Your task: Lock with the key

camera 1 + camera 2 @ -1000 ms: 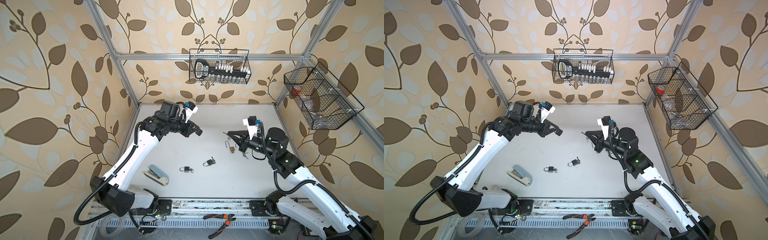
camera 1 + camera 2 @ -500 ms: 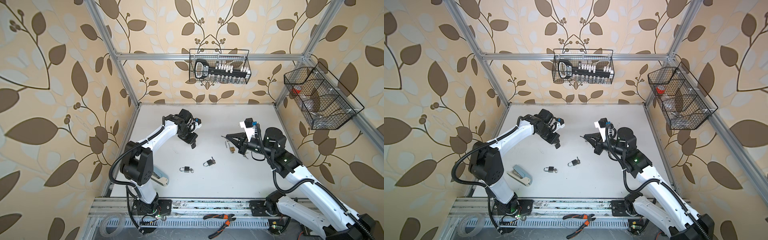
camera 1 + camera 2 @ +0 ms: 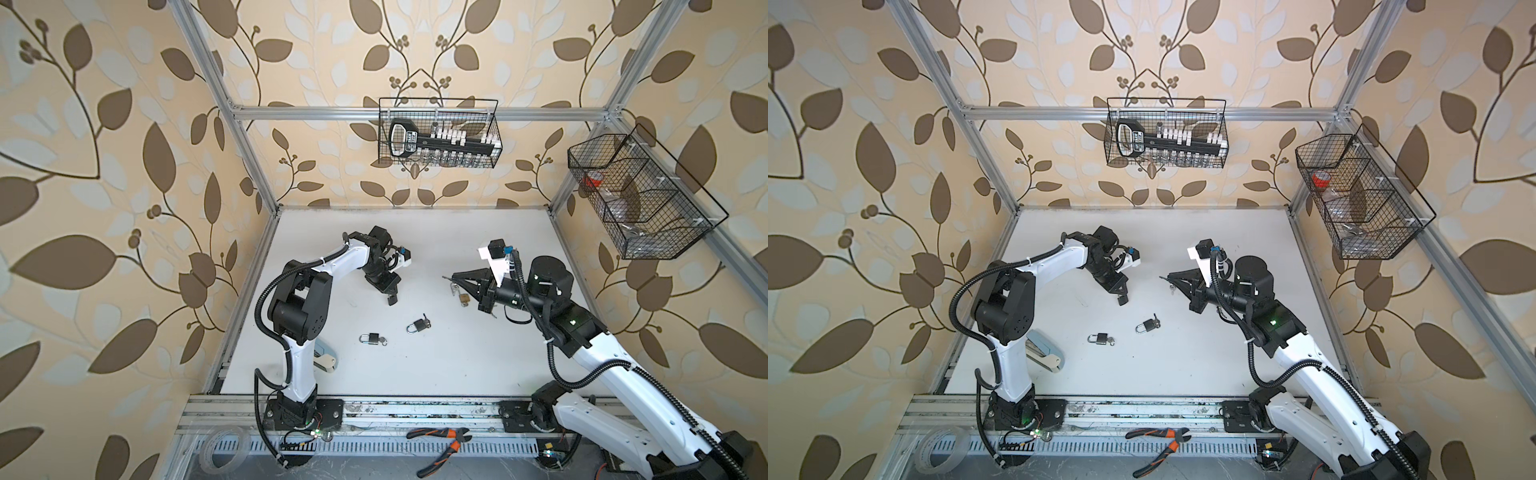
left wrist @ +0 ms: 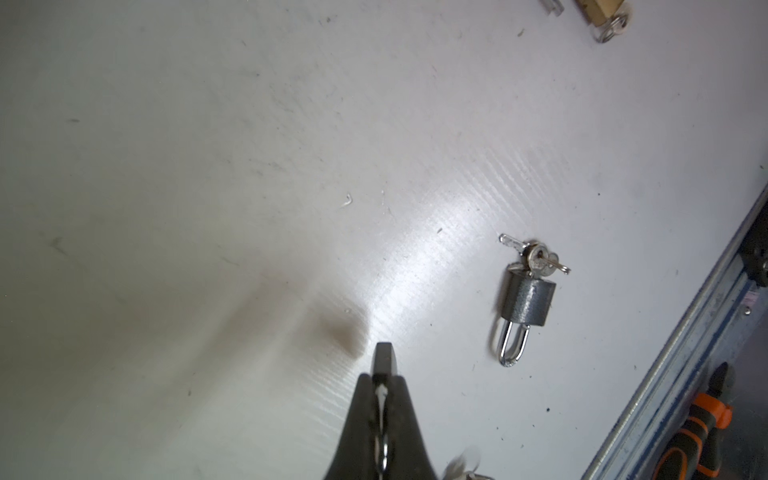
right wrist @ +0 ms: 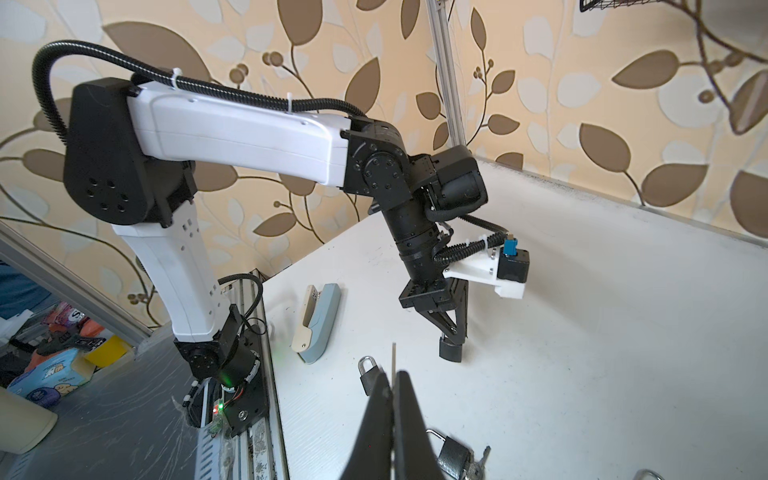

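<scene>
Padlock (image 5: 451, 352) first: the small dark one is pinched at the very tip of my left claw (image 5: 452, 337), seemingly a little off the desk (image 3: 457, 365), with its body hanging below the fingertips. In the left wrist view something shiny sits between the clenched jaws, so I judge I have it by the shackle. That leaves the padlock's body, and with it the keyhole, free to be reached.

My right claw (image 5: 392, 382) is clenched as well, on a thin metal sliver (image 5: 393, 356) that pokes straight out ahead. I take it for the key seen edge-on, though it is too slim to be sure. The two claws are apart and point towards each other across the middle of the desk, which suits bringing key to keyhole.

A grey padlock (image 3: 417, 326) and a second grey padlock (image 3: 372, 338), each with keys at its base, lie nearer the front. A brass padlock (image 3: 464, 297) lies just beside my right claw. None is touched.
</scene>
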